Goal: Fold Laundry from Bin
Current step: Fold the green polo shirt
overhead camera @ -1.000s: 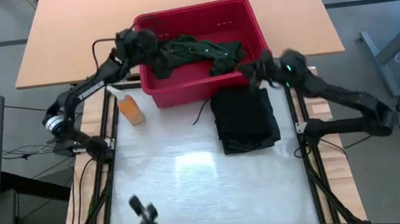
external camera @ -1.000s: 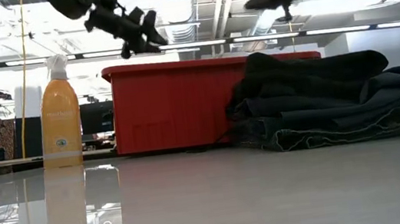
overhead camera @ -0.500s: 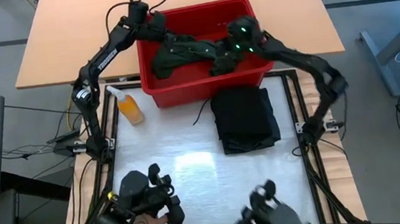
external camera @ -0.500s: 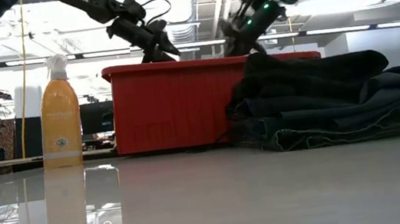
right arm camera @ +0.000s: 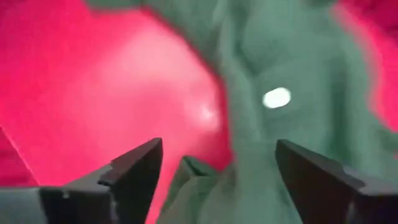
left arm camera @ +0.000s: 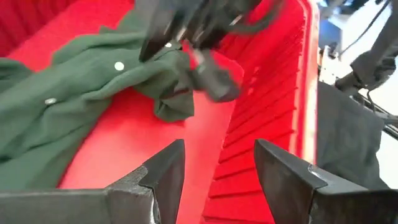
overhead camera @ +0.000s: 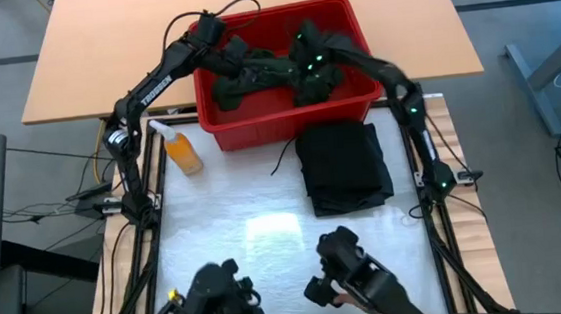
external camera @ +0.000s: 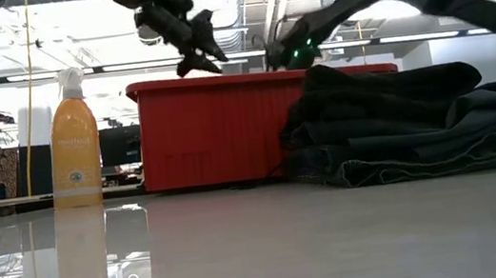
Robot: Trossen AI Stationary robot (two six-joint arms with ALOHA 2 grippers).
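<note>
While both jaws gape, rumpled dark green buttoned shirt [overhead camera: 269, 70] in red bin [overhead camera: 350, 21].

The white table [overhead camera: 268, 248] carries the red bin [overhead camera: 352, 106], an orange bottle [overhead camera: 182, 152] and folded dark laundry [overhead camera: 342, 167].

A dark green buttoned cloth shirt [overhead camera: 264, 70] lies crumpled inside the rectangular red plastic slotted bin [overhead camera: 350, 26], directly beneath both hands. A folded stack of dark garments [overhead camera: 342, 166] rests just beside the bin.
</note>
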